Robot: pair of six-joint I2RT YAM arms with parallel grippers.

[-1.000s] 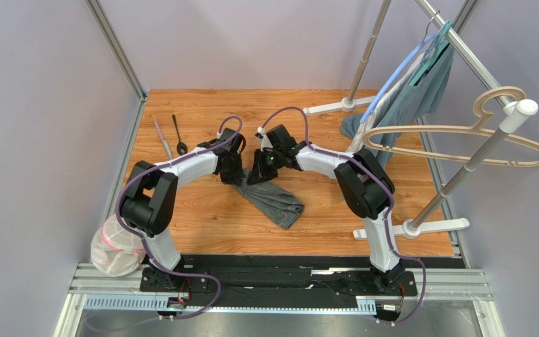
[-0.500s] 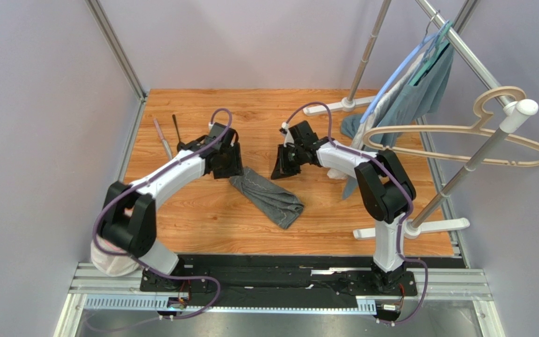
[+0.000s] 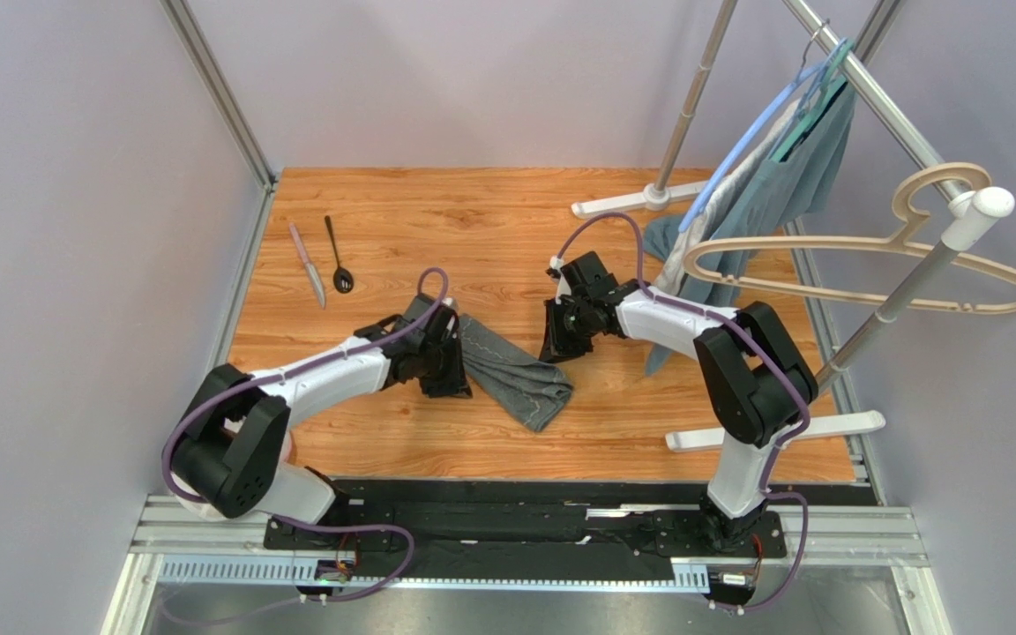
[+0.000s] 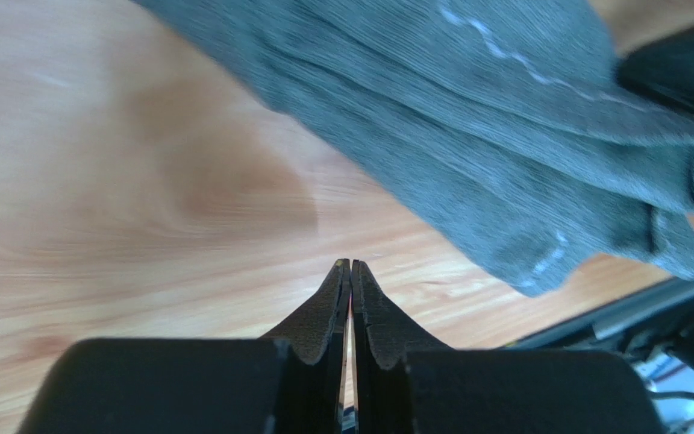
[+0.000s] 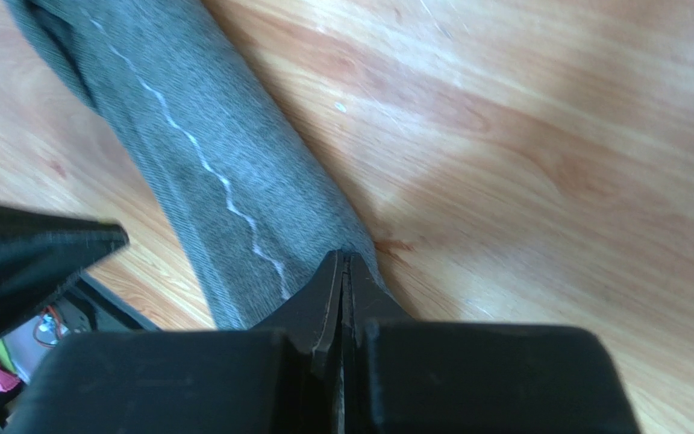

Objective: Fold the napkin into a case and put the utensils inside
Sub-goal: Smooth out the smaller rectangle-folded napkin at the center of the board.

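Note:
The napkin [image 3: 516, 375] lies folded into a narrow dark grey strip with pale stitching, slanting across the middle of the wooden table [image 3: 474, 212]. My left gripper [image 3: 454, 377] sits low at the strip's left end, shut with nothing between its fingers; in the left wrist view the napkin [image 4: 504, 136] lies just beyond the left gripper [image 4: 351, 264]. My right gripper [image 3: 549, 351] hovers by the strip's upper right side, also shut and empty, and the right wrist view shows the right gripper [image 5: 342, 258] over the napkin's [image 5: 224, 172] end. The knife [image 3: 307, 265] and black spoon [image 3: 339, 255] lie side by side at the far left.
A metal clothes rack [image 3: 765, 427] stands on the right with a teal-grey garment [image 3: 805, 166] and a beige hanger [image 3: 871, 265]; its far foot [image 3: 619, 203] rests on the table. Grey walls close in the left and back. A metal rail [image 3: 527, 529] runs along the near edge.
Both grippers left the napkin's far end. The left arm moved toward the near edge, opened, shut again and came down by the strip's left end. The right gripper drew back to the right.

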